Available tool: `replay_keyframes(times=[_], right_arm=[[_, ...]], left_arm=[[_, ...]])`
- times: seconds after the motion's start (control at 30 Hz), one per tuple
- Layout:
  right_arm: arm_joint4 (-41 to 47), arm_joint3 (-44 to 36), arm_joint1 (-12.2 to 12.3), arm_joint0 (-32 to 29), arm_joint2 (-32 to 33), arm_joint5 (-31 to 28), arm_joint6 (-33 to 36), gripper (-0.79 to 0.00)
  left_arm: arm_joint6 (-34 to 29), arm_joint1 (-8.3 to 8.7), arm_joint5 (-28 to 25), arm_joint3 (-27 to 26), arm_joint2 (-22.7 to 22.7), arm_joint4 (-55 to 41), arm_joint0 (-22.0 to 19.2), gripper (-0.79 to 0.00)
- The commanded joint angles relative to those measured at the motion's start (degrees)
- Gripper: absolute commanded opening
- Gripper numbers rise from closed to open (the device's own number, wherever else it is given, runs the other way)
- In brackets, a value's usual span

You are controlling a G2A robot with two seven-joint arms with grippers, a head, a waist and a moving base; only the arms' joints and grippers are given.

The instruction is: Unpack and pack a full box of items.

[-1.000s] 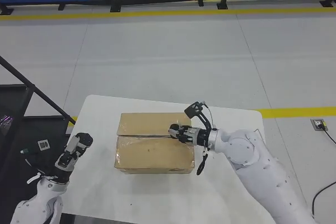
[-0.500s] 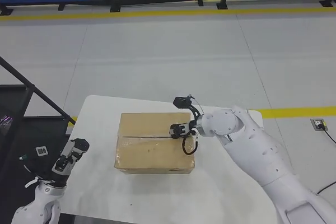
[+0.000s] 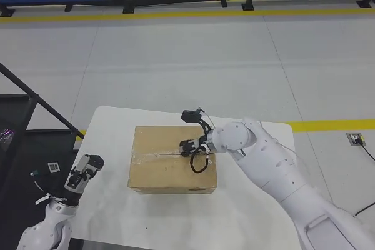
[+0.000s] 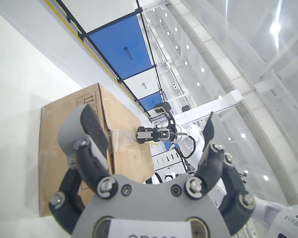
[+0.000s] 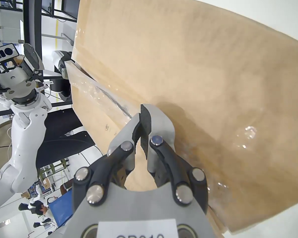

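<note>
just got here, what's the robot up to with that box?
The right tool, shut, has its tip at the clear tape along the top seam of the brown cardboard box on the white table. The left tool, open, hangs near the table edge, apart from the box. Flaps are closed; nothing is unpacked yet.

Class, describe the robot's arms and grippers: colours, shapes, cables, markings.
The left arm and right arm have rounded white shells. The left gripper and right gripper each have a grey plate with a white label, black links with silver screws, grey fingers with black pads. A black cable loops at the right wrist.
</note>
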Motion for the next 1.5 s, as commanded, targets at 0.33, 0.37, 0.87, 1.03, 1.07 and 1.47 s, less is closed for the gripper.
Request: replay_keyframes(times=[0.33, 0.37, 0.87, 1.03, 1.07, 1.47], right_arm=[[3.25, 8.19, -5.72, 3.7, -4.48, -4.8, -2.74, -0.785], [3.33, 8.83, -6.23, 3.92, -4.9, -5.06, -2.84, -0.785], [6.66, 18.55, -13.15, 6.43, -7.58, -12.28, -5.72, -0.785], [7.48, 21.77, -15.07, 6.81, -8.19, -14.95, -4.01, -0.785], [7.55, 22.4, -15.44, 6.95, -8.3, -15.23, -3.64, -0.785], [6.81, 27.99, -16.89, 8.96, -7.66, -19.87, -0.38, -0.785]], left_arm=[[0.13, -0.36, 1.29, 2.61, 4.56, 1.65, -2.17, 0.0], [0.07, -0.41, 1.27, 2.75, 5.06, 1.85, -2.39, 0.0], [-0.03, -0.9, 1.63, 3.27, 10.1, 3.33, -3.66, 0.0], [0.07, -0.96, 1.65, 2.96, 10.85, 3.53, -3.47, 0.0], [0.03, -0.96, 1.67, 2.93, 11.0, 3.61, -3.44, 0.0], [0.21, -0.84, 1.94, 2.86, 11.15, 3.7, -3.73, 0.0]])
